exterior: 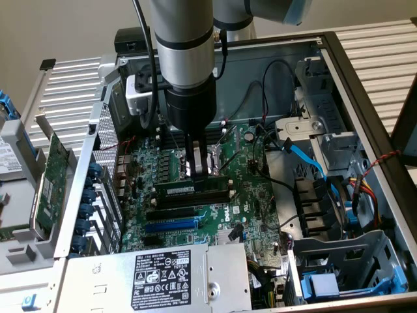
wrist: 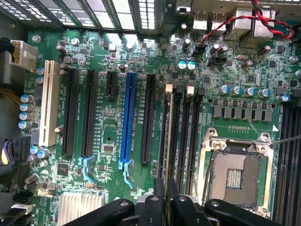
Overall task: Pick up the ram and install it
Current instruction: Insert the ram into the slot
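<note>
Ram [exterior: 192,188], pinched by the gripper [exterior: 201,172], sits along a black memory slot [wrist: 163,141].

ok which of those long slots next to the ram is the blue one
The blue slot, second over from the ram: one black slot lies between them, and the other long ones are black or white.

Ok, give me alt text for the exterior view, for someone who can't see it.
The gripper holds the ram on edge, lined up along the black memory slots of a green motherboard inside an open computer case. Whether it is fully seated cannot be told. An expansion card lies outside the case at the exterior view's left.
</note>
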`<state>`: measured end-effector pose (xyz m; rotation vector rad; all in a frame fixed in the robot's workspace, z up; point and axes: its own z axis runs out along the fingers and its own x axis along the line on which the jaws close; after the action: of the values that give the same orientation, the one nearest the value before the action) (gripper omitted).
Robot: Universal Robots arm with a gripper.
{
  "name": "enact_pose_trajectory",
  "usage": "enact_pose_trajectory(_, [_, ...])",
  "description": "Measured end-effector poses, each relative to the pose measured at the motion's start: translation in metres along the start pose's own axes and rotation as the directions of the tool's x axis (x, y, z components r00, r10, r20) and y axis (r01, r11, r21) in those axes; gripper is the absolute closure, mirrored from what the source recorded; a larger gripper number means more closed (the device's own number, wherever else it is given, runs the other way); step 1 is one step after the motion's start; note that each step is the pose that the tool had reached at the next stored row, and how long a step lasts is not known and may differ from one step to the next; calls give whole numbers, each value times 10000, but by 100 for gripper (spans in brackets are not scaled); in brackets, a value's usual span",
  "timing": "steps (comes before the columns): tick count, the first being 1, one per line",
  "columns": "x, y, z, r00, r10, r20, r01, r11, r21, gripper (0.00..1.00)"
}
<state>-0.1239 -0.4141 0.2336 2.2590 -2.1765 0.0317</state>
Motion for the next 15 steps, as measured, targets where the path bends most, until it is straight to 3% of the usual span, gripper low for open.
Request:
enact_pose_trajectory(8, [10,0,4,10000,47,0,-47,10000,3,86])
enact_pose_trajectory(15, [10,0,7,10000,52,16,-52,10000,47,86])
